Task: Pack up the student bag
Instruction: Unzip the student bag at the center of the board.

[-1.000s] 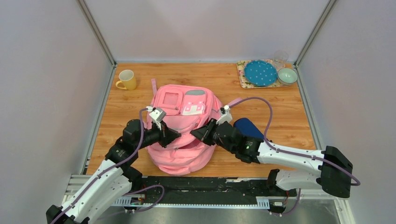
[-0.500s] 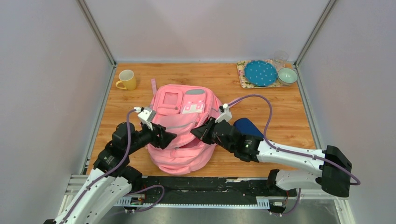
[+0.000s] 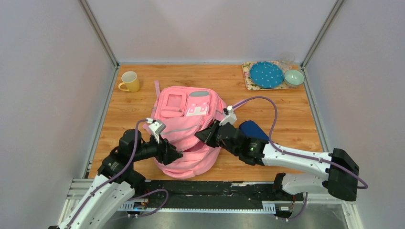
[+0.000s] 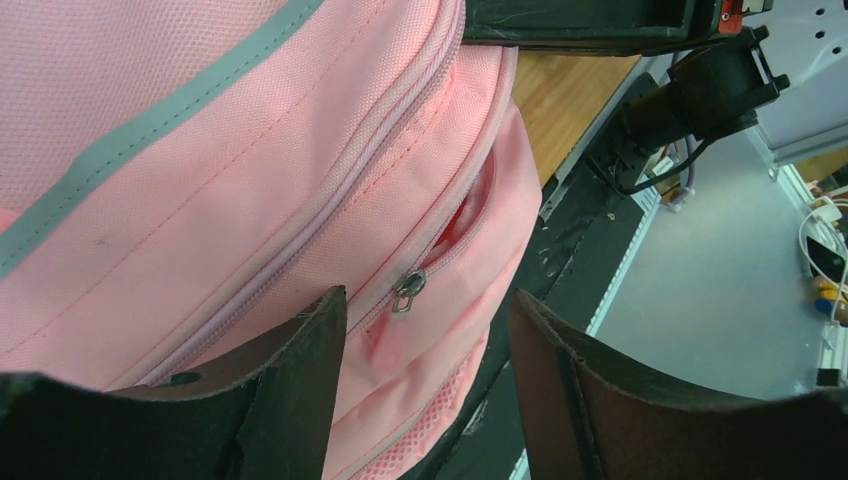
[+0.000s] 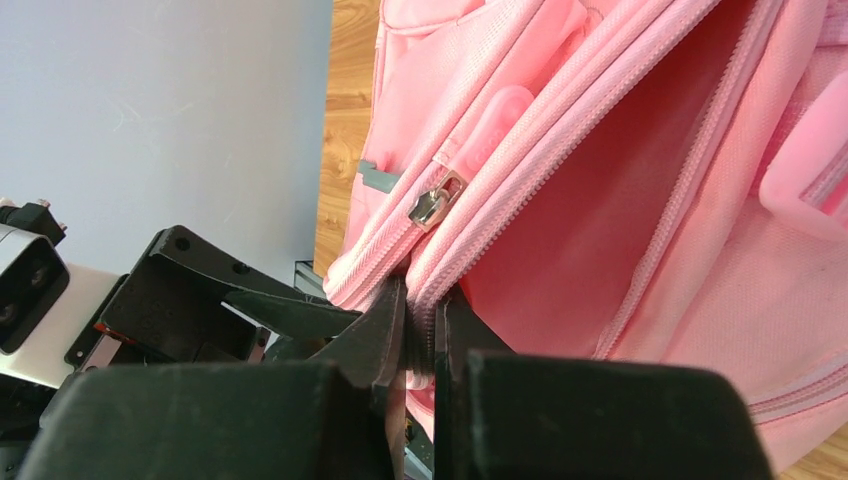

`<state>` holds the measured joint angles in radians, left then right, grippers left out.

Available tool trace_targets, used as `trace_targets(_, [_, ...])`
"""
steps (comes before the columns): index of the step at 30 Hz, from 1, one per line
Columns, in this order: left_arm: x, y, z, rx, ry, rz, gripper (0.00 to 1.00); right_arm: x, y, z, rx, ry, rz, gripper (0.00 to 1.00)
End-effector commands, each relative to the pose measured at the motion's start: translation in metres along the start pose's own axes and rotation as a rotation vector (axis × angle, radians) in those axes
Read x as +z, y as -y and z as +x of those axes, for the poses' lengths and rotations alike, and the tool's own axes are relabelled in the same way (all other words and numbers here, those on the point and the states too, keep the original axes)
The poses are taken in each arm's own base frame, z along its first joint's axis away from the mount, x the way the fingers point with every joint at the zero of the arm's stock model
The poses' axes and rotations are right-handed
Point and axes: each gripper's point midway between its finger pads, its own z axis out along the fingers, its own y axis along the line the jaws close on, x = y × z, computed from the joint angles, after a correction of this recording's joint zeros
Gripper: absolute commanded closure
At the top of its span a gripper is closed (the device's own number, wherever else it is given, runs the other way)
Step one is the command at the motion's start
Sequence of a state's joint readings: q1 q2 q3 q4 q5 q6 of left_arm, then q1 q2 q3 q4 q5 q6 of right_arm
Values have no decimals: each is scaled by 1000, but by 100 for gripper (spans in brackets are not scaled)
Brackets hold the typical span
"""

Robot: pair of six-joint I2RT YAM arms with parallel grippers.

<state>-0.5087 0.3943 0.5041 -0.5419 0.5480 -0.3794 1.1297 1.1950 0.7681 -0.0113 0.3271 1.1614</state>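
The pink student bag (image 3: 188, 124) lies on the wooden table between both arms, its main zip partly open. My right gripper (image 3: 199, 136) is shut on the zip edge of the bag's opening (image 5: 620, 200), pinching the fabric (image 5: 421, 292) just below a metal zip pull (image 5: 432, 205). My left gripper (image 3: 175, 153) is open at the bag's near left side. In the left wrist view, its jaws (image 4: 428, 295) stand wide apart with a small metal zip pull (image 4: 408, 290) just ahead of them, untouched, on the pink fabric (image 4: 200, 180).
A yellow mug (image 3: 129, 81) stands at the back left. At the back right, a tray (image 3: 248, 78) holds a blue dotted plate (image 3: 266, 74), a bowl (image 3: 293, 77) and a glass (image 3: 287, 59). A navy pouch (image 3: 253, 130) lies under the right arm.
My left gripper has opened and shifted back and down to the bag's near left edge. The right gripper keeps its hold and has not moved.
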Motion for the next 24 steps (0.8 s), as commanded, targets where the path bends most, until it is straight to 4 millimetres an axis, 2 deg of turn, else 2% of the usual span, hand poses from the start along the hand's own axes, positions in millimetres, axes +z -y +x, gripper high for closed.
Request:
trace_targets(1, [0, 3, 13, -6, -67, 36, 35, -4, -41, -34, 18, 113, -98, 100])
trace_targets(6, [4, -2, 23, -40, -102, 25, 46, -6, -39, -36, 8, 120, -88, 100])
trace_targets(8, [3, -1, 25, -52, -110, 24, 47, -7, -39, -37, 8, 125, -85, 100])
trace_targets(10, [-1, -3, 22, -51, -101, -5, 48, -8, -38, -39, 4, 131, -82, 100])
trace_targets(13, [-11, -5, 7, -22, -45, -64, 47, -8, -40, -41, -4, 137, -80, 100])
trace_targets(15, [-18, -5, -6, -11, 7, -99, 43, -8, -40, -42, -8, 140, -75, 100])
trace_targets(17, [-22, -9, -10, -43, 38, -147, 41, -9, -38, -43, -9, 148, -69, 100])
trace_targets(20, [-19, -9, -5, -78, 35, -137, 40, -10, -39, -47, -8, 159, -68, 100])
trace_targets(24, [-8, -8, 15, -139, -26, -81, 42, -11, -39, -50, -7, 167, -68, 100])
